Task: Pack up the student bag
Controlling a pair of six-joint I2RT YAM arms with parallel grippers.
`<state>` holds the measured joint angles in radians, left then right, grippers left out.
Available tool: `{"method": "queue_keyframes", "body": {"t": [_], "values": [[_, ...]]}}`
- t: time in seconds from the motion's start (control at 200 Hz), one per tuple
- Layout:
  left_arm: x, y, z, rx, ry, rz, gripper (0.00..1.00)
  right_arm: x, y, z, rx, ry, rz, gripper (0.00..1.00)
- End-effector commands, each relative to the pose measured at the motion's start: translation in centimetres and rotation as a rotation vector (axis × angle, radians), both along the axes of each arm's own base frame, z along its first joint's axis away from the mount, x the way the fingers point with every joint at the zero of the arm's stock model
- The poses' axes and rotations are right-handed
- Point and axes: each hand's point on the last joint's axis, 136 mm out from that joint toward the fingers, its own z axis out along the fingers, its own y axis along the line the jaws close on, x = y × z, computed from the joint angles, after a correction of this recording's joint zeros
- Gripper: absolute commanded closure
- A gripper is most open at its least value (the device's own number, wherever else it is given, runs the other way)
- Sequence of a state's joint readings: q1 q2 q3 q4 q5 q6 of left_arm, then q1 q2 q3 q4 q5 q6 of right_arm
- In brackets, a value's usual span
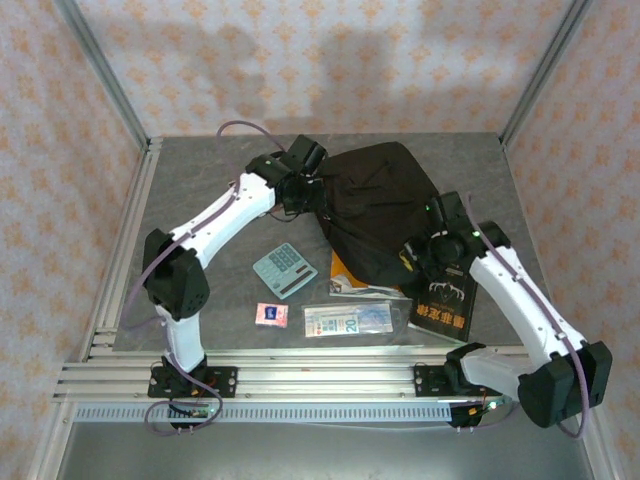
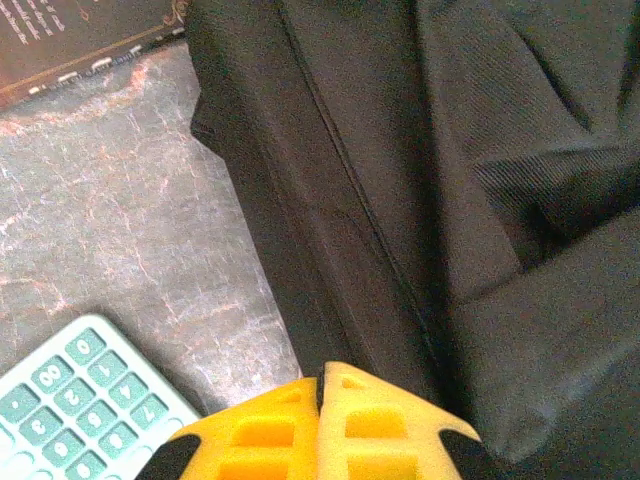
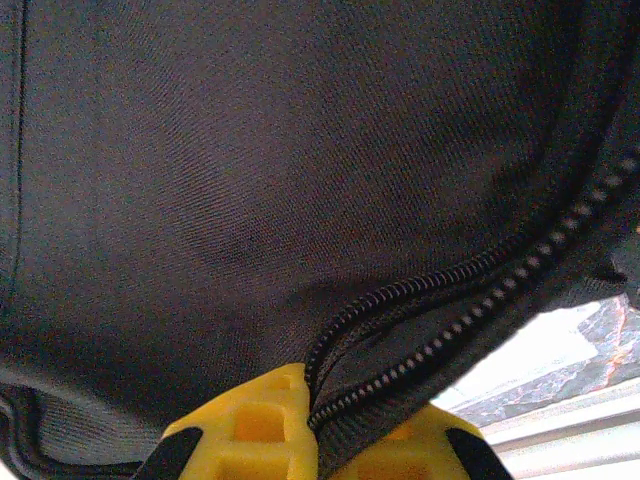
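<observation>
Student bag (image 1: 375, 200) lies mid-desk (image 1: 200, 170), toward the far side, w/ a calculator (image 1: 285, 270) near its left. Right tool (image 3: 350, 405) clamps the bag's zip edge btwn its fingers. Left tool (image 2: 320, 385) is closed at the bag's left edge; can't tell if cloth is pinched.

Student bag (image 1: 385, 205): black fabric, crumpled, slumped on table (image 1: 200, 180) centre-right, zip (image 3: 440, 283) partly open
</observation>
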<state>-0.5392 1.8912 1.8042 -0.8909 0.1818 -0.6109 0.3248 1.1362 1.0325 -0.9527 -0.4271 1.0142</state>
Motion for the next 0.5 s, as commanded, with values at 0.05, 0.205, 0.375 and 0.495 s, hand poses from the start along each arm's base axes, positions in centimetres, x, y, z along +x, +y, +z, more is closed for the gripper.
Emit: {"method": "queue_keyframes", "body": {"t": [0.05, 0.205, 0.375, 0.495], "values": [[4.1, 5.4, 1.6, 0.161, -0.099, 0.107, 1.00, -1.6, -0.8, -0.5, -0.067, 0.035, 0.124, 1.00], [5.6, 4.8, 2.1, 0.158, -0.121, 0.065, 1.00, 0.6, 2.4, 1.1, 0.070, -0.035, 0.144, 1.00], [7.0, 7.0, 1.9, 0.152, -0.120, 0.134, 1.00, 2.9, 6.6, 1.8, 0.095, -0.057, 0.246, 0.95], [7.2, 8.9, 2.6, 0.108, -0.136, 0.181, 1.00, 3.8, 6.8, 0.8, -0.054, -0.028, 0.356, 0.97]]}}
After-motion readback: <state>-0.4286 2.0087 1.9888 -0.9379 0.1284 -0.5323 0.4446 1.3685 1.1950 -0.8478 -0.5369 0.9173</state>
